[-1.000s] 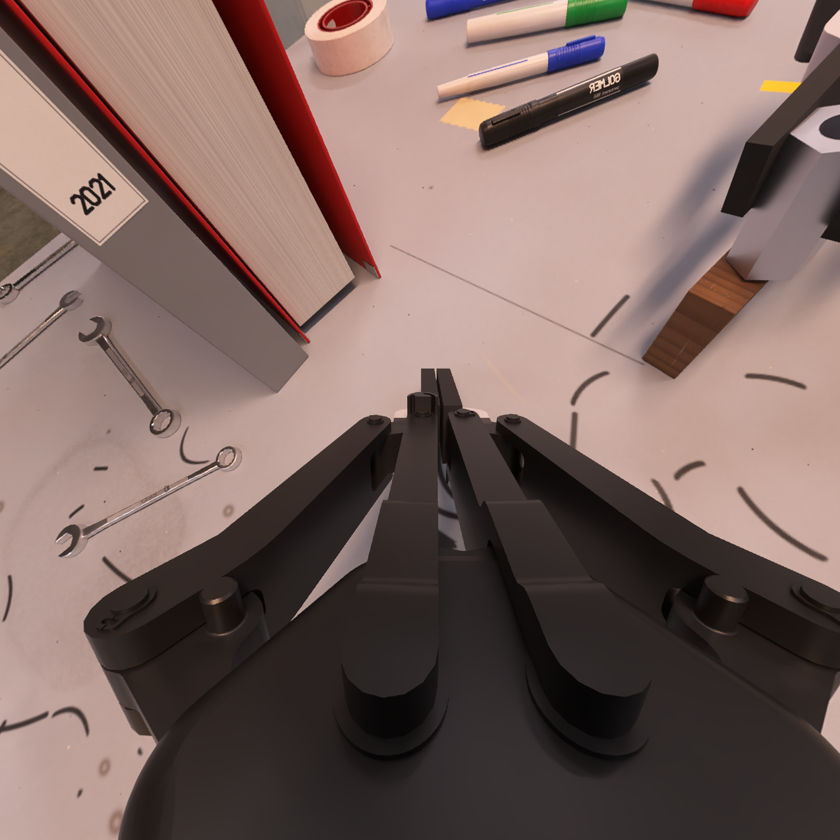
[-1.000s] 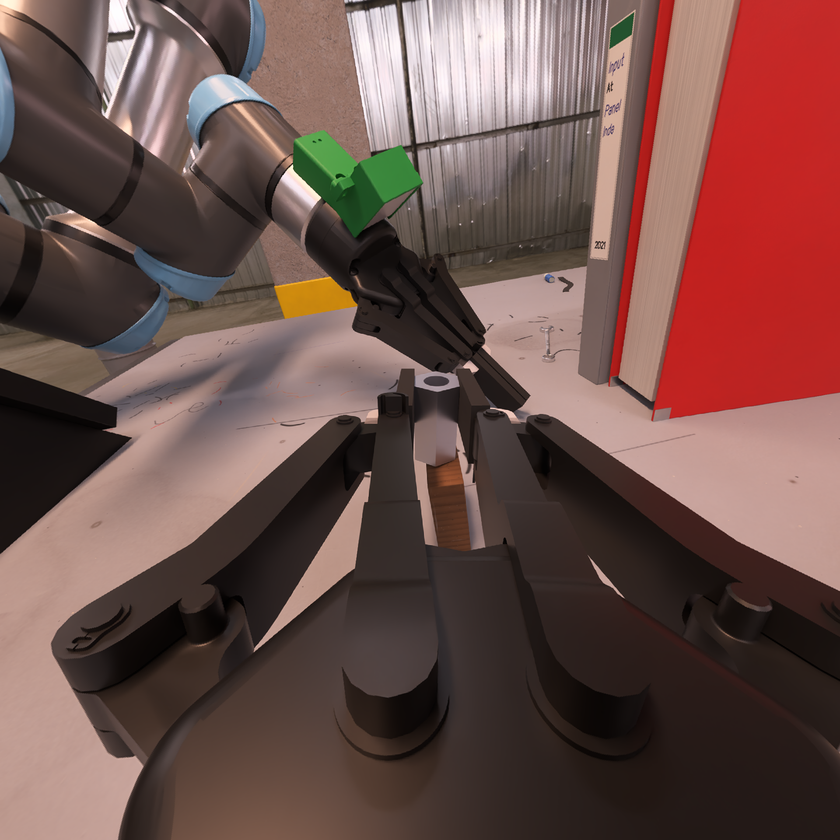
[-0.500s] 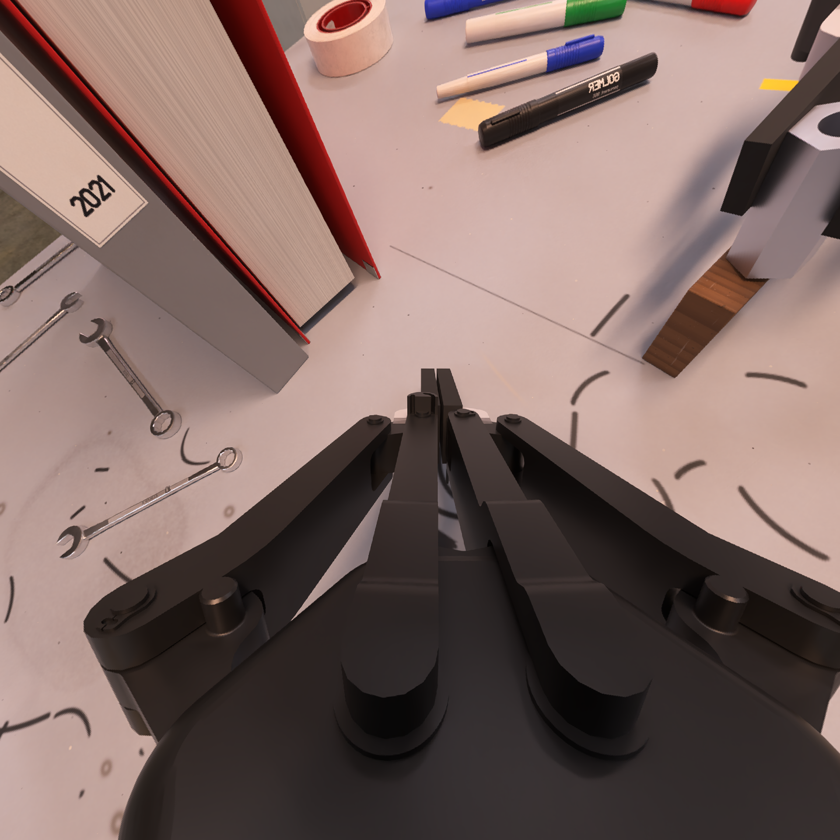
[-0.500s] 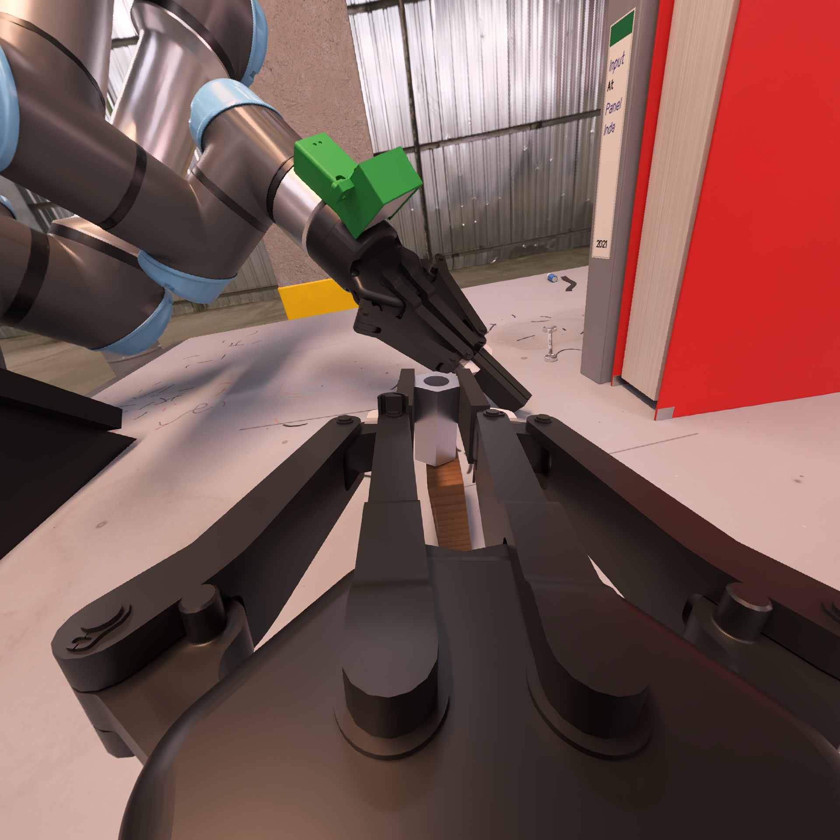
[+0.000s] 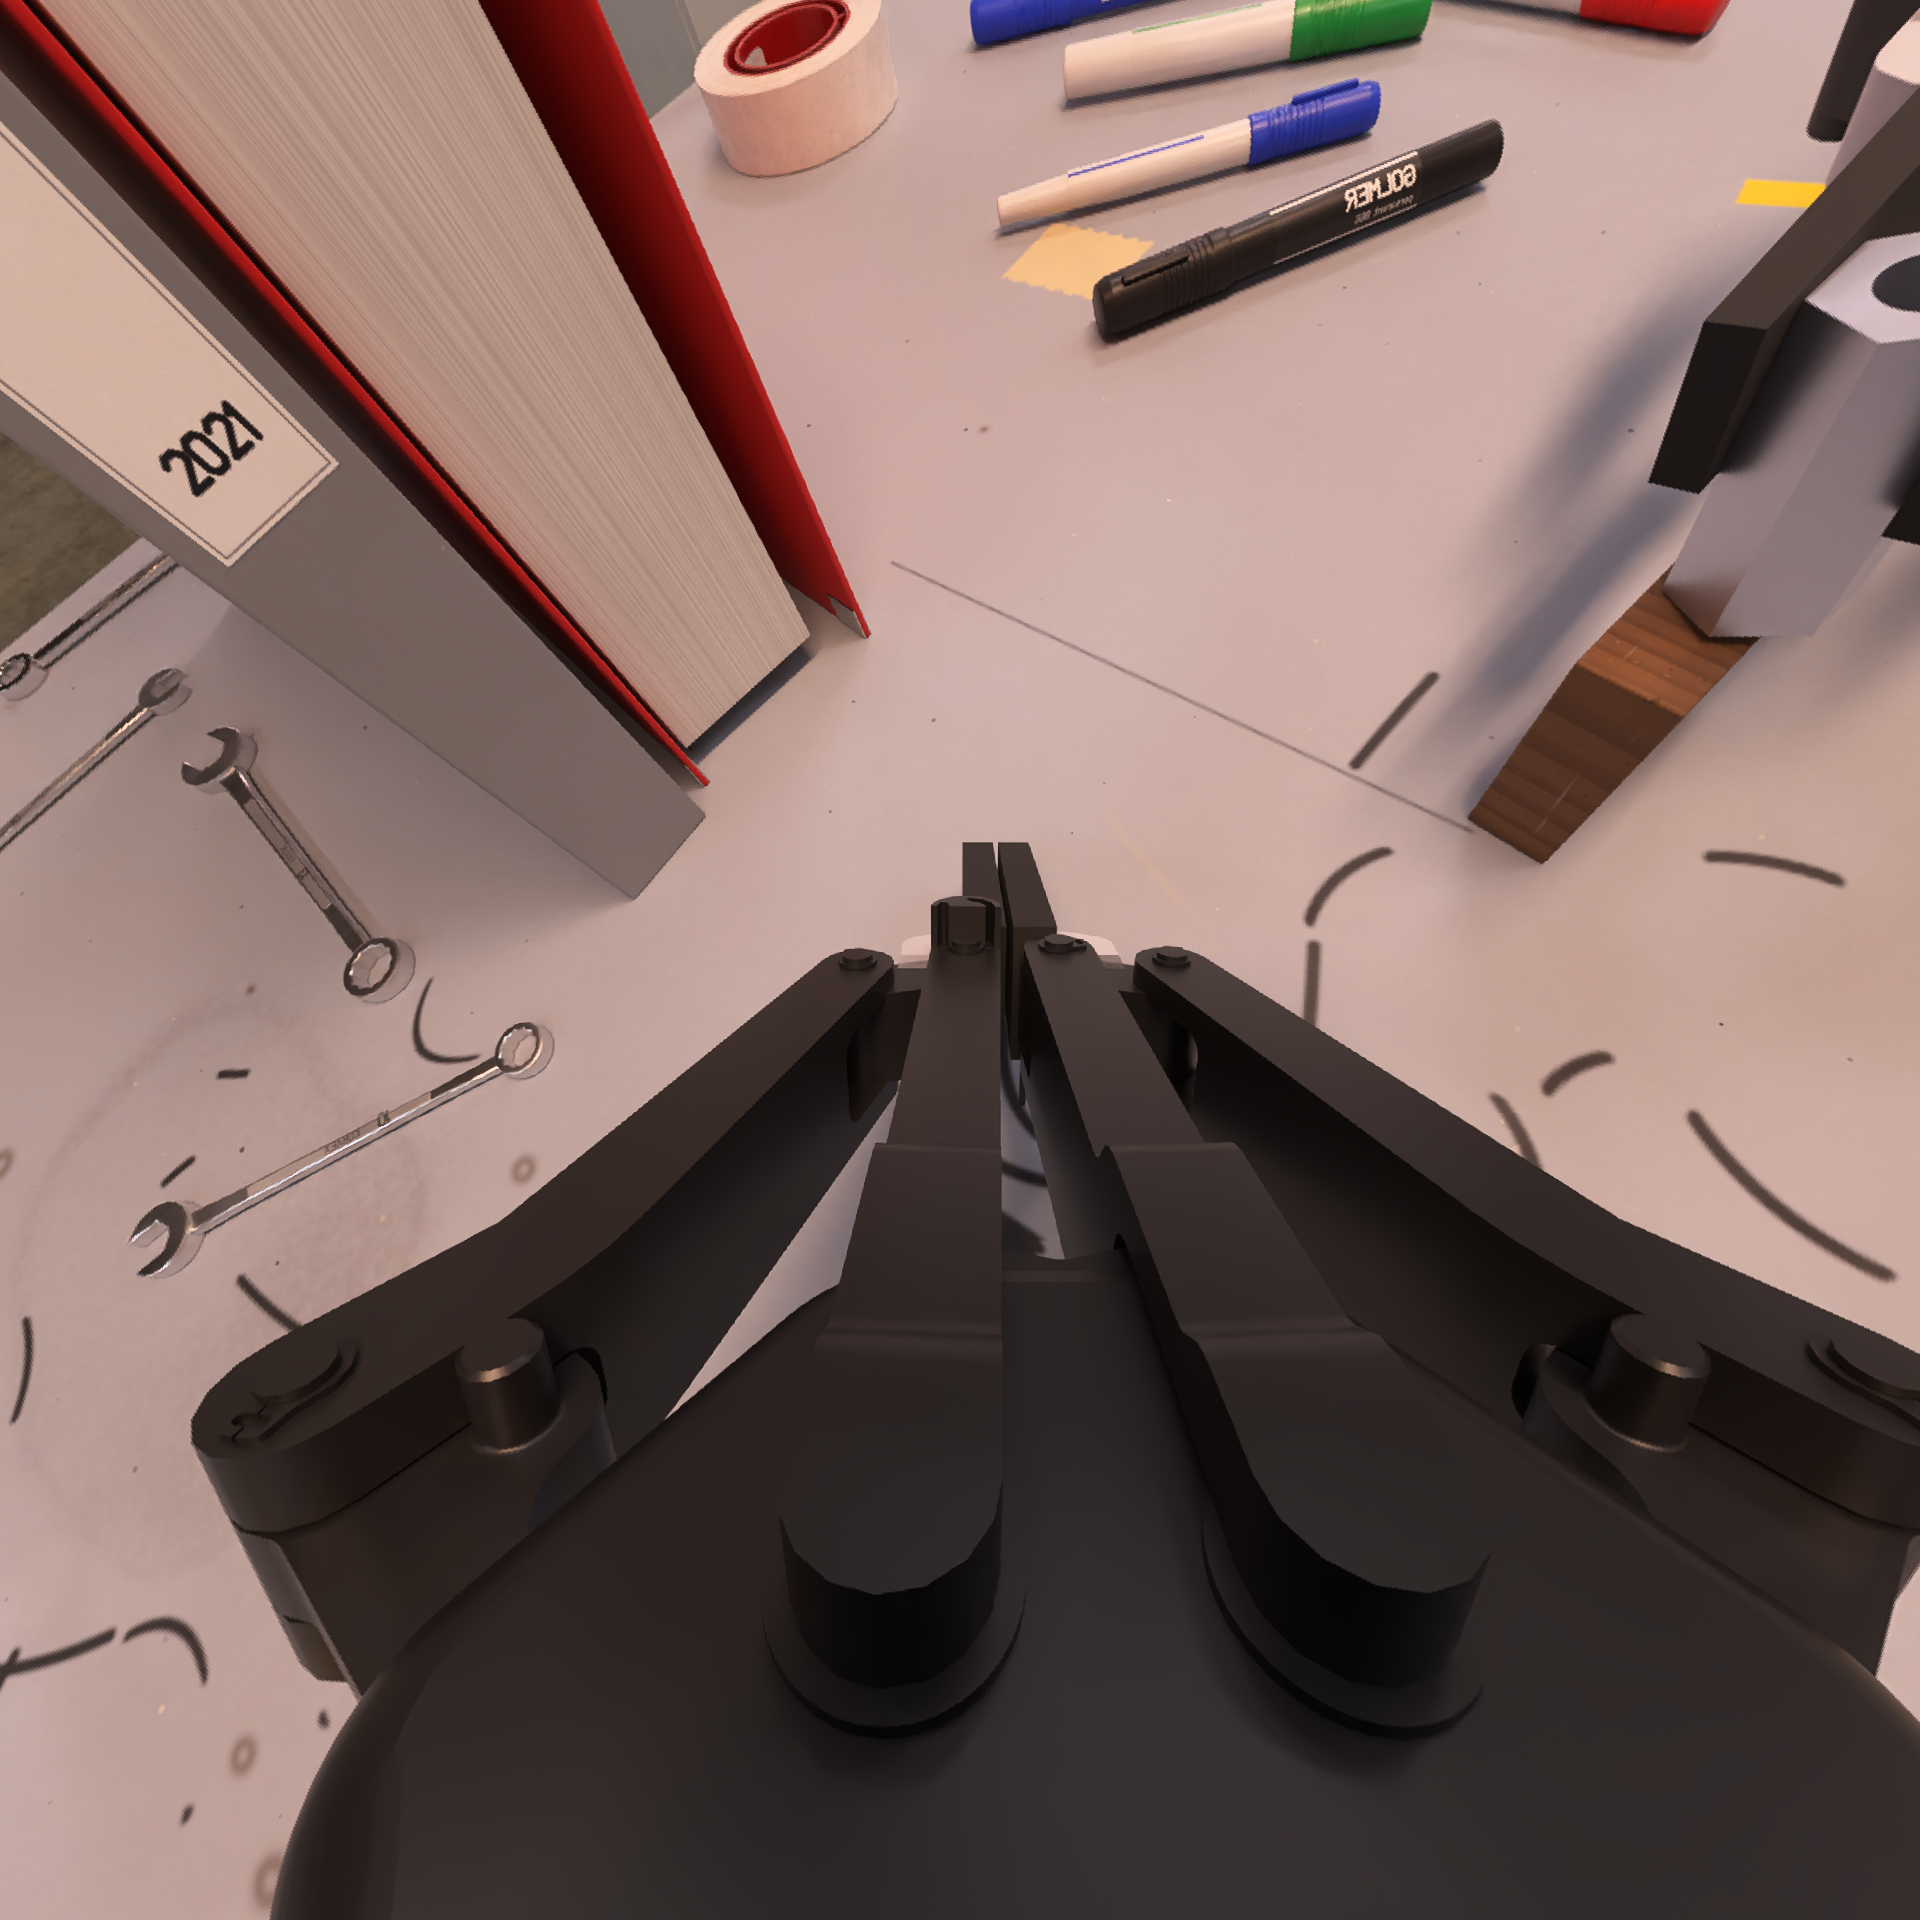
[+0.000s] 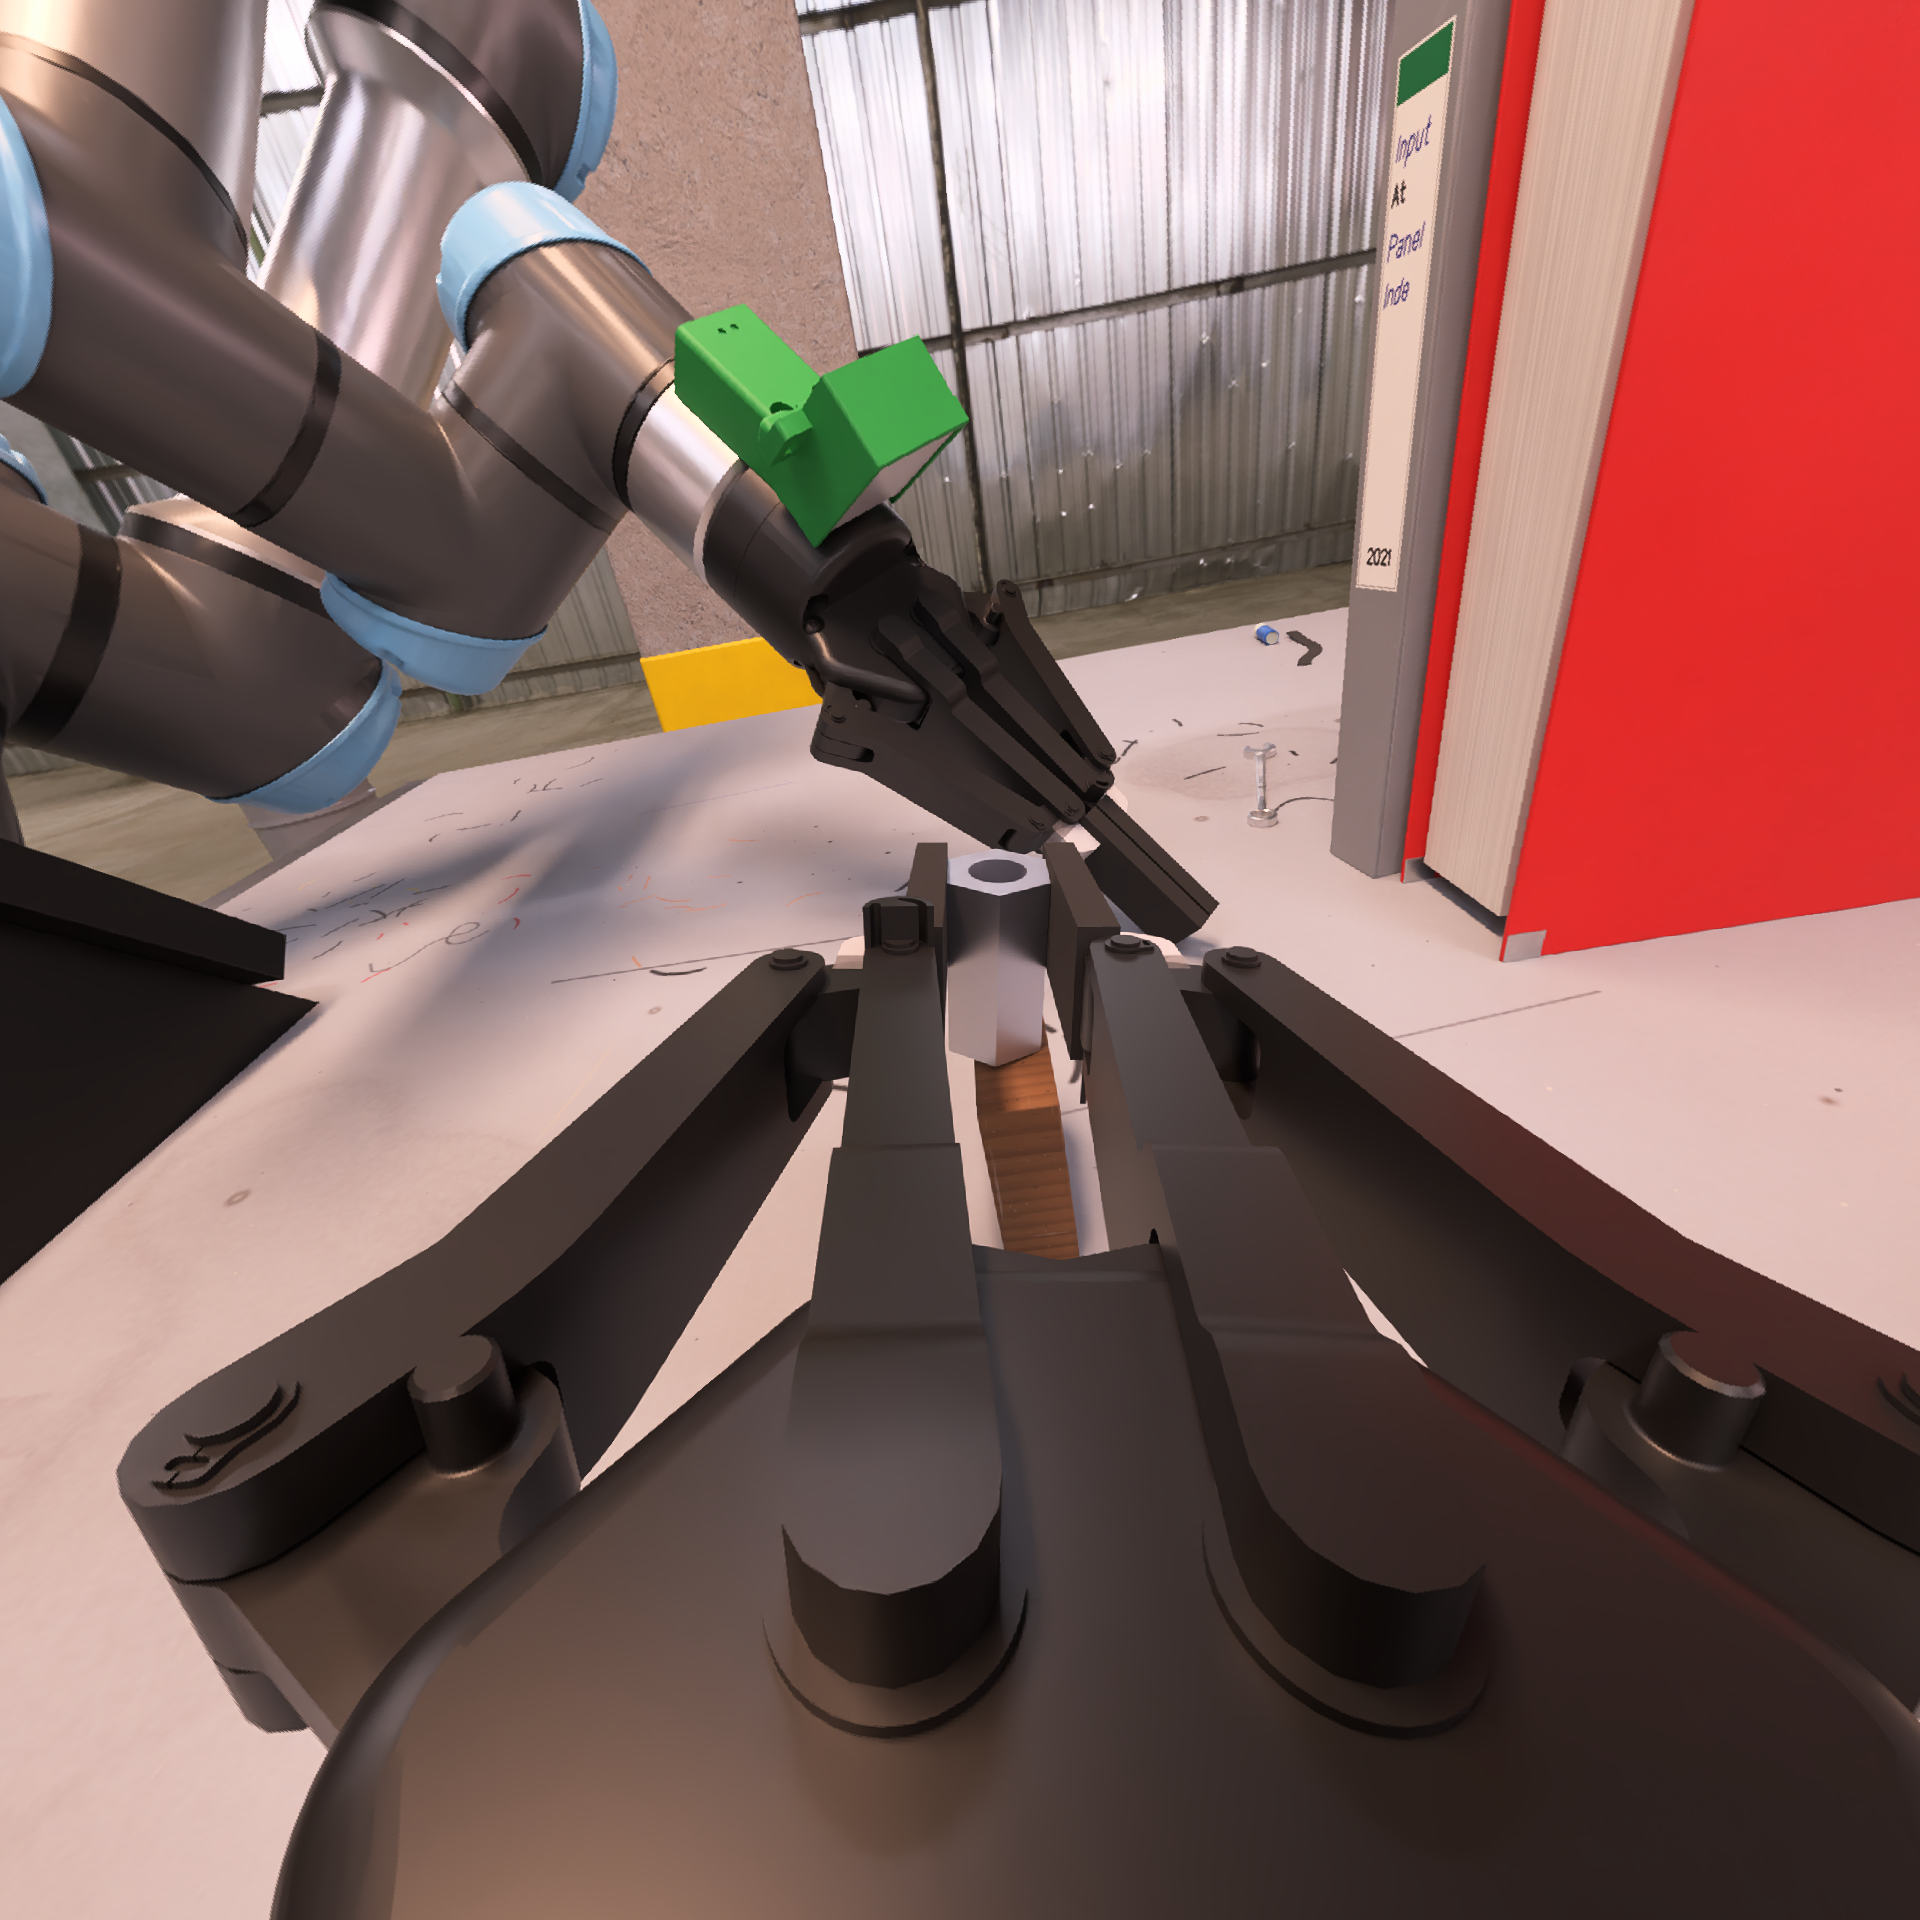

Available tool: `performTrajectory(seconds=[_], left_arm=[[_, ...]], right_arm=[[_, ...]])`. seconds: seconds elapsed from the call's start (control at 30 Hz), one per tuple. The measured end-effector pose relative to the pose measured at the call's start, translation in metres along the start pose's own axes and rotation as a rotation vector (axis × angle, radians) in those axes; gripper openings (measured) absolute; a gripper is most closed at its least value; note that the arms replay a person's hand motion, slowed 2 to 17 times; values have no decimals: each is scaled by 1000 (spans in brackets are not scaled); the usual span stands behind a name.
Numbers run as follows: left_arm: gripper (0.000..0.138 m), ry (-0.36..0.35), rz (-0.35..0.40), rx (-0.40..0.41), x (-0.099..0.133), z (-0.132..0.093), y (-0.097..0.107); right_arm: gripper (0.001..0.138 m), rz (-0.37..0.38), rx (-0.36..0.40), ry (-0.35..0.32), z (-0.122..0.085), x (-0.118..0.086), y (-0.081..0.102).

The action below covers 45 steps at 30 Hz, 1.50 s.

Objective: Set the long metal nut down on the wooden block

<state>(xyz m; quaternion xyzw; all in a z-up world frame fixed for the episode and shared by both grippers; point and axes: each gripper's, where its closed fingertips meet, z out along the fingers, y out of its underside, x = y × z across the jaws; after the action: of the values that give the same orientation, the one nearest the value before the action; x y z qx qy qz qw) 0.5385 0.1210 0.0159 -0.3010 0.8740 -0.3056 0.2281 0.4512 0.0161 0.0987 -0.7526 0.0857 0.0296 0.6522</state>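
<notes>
— Two grippers to enter, nearest first. How do they stand?

— Right black two-finger gripper (image 6: 995,914): fingers clamped on the long silver hexagonal metal nut (image 6: 992,961), one pad on each side. Nut upright, bore facing up, its lower end touching the top of the brown wooden block (image 6: 1023,1164). Block stands upright on the pale grey scuffed tabletop (image 6: 520,1091).

— And the left one?

— Left black two-finger gripper (image 5: 995,868): fingers pressed together, nothing between them, tips hanging over bare tabletop. From the right wrist view it reaches in just beyond the nut, a green box-shaped housing (image 6: 821,416) at its wrist.

— Loose items near the left gripper?

— Two chrome combination wrenches (image 5: 332,1143) on its left side, more partly cut off at the edge. One upright grey binder with a white spine label (image 5: 343,582), beside it a red-covered binder with white page edges (image 5: 499,343).

— Farther out?

— One black marker pen (image 5: 1299,229), lying flat beside a small tan paper scrap (image 5: 1075,260). One white marker with a blue cap (image 5: 1195,151), one white marker with a green band (image 5: 1247,47). One roll of pale tape with a red core (image 5: 795,88), behind the binders. Corrugated metal wall (image 6: 1091,312) at the back.
</notes>
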Motion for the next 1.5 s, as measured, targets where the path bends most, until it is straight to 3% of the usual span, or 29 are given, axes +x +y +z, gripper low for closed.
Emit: performTrajectory(seconds=[0.97,1.5], left_arm=[[1,-1,-1,0,0,0,0],[1,-1,-1,0,0,0,0]], right_arm=[[24,3,1,-6,0,0,0],[31,9,0,-6,0,0,1]])
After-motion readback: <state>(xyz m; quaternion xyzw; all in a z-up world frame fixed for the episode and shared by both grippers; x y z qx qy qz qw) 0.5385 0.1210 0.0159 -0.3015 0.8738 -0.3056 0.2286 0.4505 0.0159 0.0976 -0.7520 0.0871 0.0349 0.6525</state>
